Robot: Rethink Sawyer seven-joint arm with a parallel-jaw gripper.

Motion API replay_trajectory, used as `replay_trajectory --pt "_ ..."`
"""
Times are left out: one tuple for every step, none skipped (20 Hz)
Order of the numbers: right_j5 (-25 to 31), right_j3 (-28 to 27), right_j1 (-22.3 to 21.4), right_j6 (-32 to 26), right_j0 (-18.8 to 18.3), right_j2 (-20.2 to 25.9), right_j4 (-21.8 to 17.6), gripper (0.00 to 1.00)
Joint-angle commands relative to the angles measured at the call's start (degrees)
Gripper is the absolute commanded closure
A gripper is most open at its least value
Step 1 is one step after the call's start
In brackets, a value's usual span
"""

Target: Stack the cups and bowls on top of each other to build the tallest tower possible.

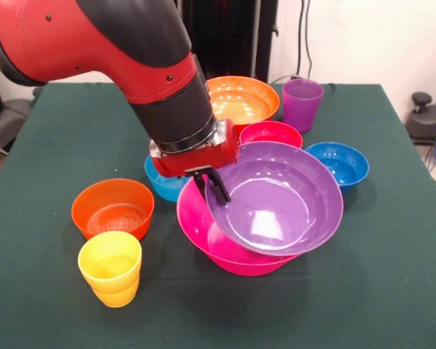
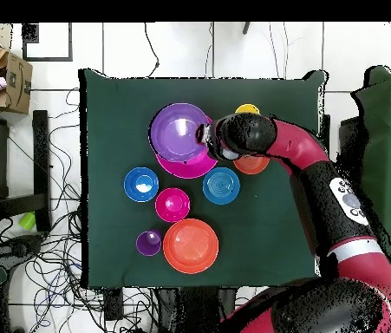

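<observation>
now purple bowl (image 1: 276, 200) at end effector (image 1: 216, 187) tips

On the dark green table (image 1: 392, 291), a purple bowl (image 1: 276, 196) is held over a pink bowl (image 1: 203, 233), with a yellow cup (image 1: 110, 267) at seven o'clock, a small orange bowl (image 1: 112, 209) at nine, a dark blue bowl (image 1: 338, 163) at two and the red-and-black gripper (image 1: 212, 185).

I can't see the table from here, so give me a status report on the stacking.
Gripper shut on big purple bowl, at its rim. Bowl is held tilted over big pink bowl. Yellow cup and small orange bowl stand apart, unstacked.
</observation>
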Motion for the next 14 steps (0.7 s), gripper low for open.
replay_trajectory --pt "-1.6 3.4 -1.1 -3.1 0.9 -1.4 -3.7 1.0" --pt "-2.6 5.2 -2.3 -2.5 0.6 -1.4 -3.8 1.0" --pt "-3.4 6.6 -3.1 -1.9 0.5 -1.7 -4.2 1.0" --pt "-4.0 7.3 -3.4 -1.7 0.4 -1.7 -4.4 1.0" --pt "-5.2 7.7 -3.0 -1.5 0.2 -1.7 -4.6 1.0" --pt "-6.0 8.9 -3.2 -1.4 -0.2 -1.6 -4.8 1.0" --pt "-6.4 8.7 -2.5 -1.8 -0.5 -1.5 -4.9 1.0" --pt "-6.8 9.3 -2.7 -1.9 -0.7 -1.5 -5.0 1.0" --pt "-7.0 9.8 -2.7 -2.1 -1.1 -1.4 -5.0 1.0" --pt "-7.2 10.4 -2.8 -2.3 -1.4 -1.3 -4.9 1.0" --pt "-7.2 10.8 -2.9 -2.5 -1.6 -1.2 -4.8 1.0" --pt "-7.5 11.6 -3.4 -2.5 -1.9 -1.2 -4.8 1.0" --pt "-7.4 12.0 -3.5 -2.7 -2.2 -1.1 -4.7 1.0" --pt "-7.4 12.2 -3.6 -2.9 -2.4 -1.1 -4.6 1.0"
